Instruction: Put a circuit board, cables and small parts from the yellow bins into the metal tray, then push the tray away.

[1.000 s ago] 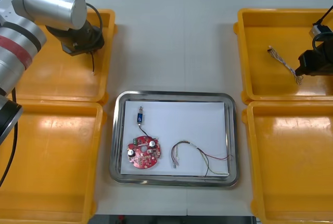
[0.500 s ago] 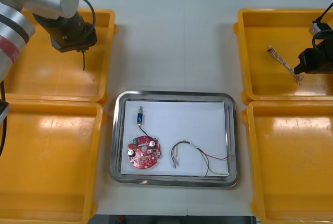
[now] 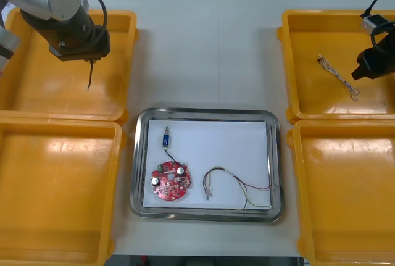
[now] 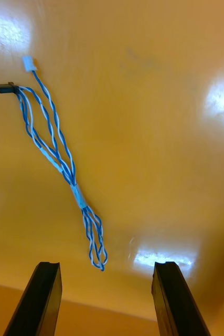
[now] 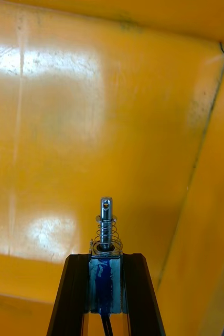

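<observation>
Left gripper [image 5: 106, 258] is clamped narrow on a small metal part [image 5: 106, 220] with a blue body, a spring and a pin. The pin sticks out past the black fingers [image 5: 75, 294]. We note it held over the far left yellow plastic bin [image 3: 117, 96]. In the front view a thin black lead [image 3: 89, 76] hangs below this gripper. It belongs to the held part, and we can see the join in the left wrist view.

The right gripper [image 4: 106, 265] has its fingers wide apart with nothing between them. It hangs over the far right yellow plastic bin [image 3: 308, 44], just beside the twisted blue and white cable [image 4: 64, 168] lying on that bin's floor.

The shiny metal tray [image 3: 139, 155], white inside, sits between the bins. We log in it:
- a round red circuit board [image 3: 171, 181]
- a second blue-bodied metal part [image 3: 166, 139]
- a thin red and yellow cable [image 3: 237, 186]
</observation>
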`<control>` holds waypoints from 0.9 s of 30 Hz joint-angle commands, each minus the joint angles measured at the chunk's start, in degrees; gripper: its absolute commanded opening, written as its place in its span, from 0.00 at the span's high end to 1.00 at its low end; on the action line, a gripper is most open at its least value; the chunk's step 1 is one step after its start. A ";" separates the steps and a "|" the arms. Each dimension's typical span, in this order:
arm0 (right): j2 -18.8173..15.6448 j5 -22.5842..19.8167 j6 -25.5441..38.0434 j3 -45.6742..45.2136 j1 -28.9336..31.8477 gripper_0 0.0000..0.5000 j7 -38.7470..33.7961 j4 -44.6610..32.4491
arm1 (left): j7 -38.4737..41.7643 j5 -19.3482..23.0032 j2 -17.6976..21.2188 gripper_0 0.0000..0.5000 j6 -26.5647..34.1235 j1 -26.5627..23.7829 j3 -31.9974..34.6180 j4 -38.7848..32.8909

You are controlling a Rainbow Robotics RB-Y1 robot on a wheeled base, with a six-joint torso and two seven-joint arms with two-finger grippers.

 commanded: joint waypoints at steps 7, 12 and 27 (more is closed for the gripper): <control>2.42 2.35 -4.57 -0.74 -6.84 0.00 10.02 6.61 | 14.41 -1.03 3.56 1.00 8.21 8.53 3.14 -20.02; 3.91 3.32 -5.80 -0.82 -7.54 0.00 11.43 8.63 | 15.90 -0.95 3.56 1.00 11.38 11.78 4.55 -26.70; 5.84 4.20 -10.46 -0.56 -7.10 0.00 13.71 13.73 | 17.66 1.08 2.95 1.00 12.26 14.68 4.90 -32.68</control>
